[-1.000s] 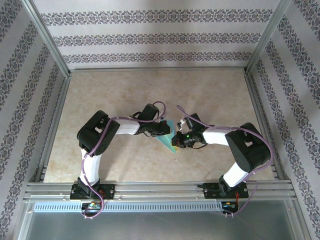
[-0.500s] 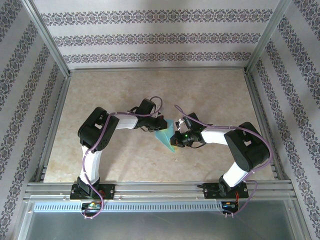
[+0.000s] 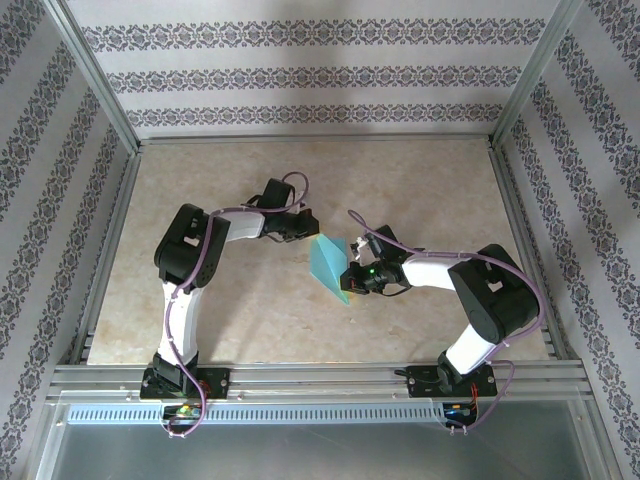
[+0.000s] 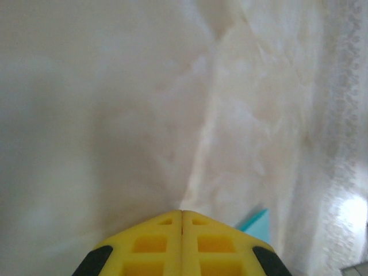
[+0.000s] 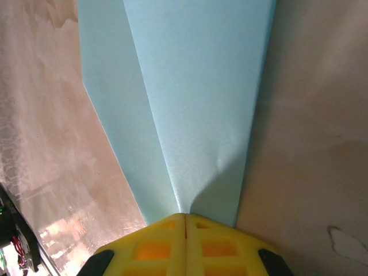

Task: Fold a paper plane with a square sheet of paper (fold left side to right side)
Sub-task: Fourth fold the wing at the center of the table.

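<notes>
Fingertips of the right gripper (image 5: 184, 215) pressed together, set down on the narrow near end of the folded teal-blue sheet of paper (image 5: 190, 103); unclear if pinching it or only pressing. Lies flat on the marble table (image 3: 200, 180) near its middle, between both grippers, creased lengthwise, widening away from that end. Just beside its far corner, left gripper (image 3: 303, 232), fingers likewise pressed together, holding nothing. Farther back, patterned wallpaper (image 3: 320, 75).

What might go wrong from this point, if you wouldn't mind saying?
The shut right tool presses just one end of the folded paper, so it may pivot or slide. The left tool, also shut, sits beside the paper rather than on it, so the fold may spring open.
</notes>
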